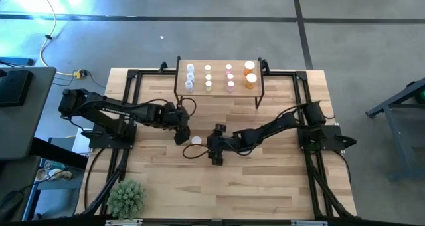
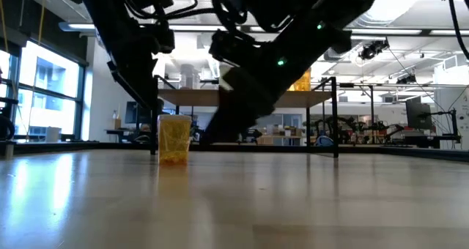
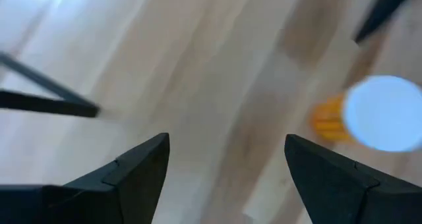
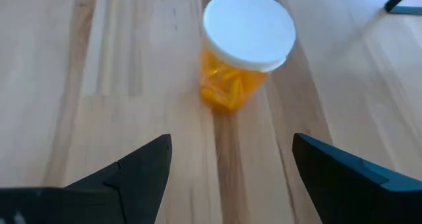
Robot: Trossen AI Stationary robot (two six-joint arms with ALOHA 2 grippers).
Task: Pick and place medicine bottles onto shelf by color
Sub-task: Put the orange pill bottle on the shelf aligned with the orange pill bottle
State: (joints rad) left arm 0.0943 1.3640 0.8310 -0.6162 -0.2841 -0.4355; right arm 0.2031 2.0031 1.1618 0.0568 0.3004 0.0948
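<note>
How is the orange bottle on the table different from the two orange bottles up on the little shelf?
The orange bottle on the table stands alone, down on the big tabletop between the two grippers; the orange bottles on the shelf stand as a pair, raised on the shelf. The table one has no neighbours; the shelf pair sit beside rows of smaller bottles. All three are orange with white caps and stand upright.
</note>
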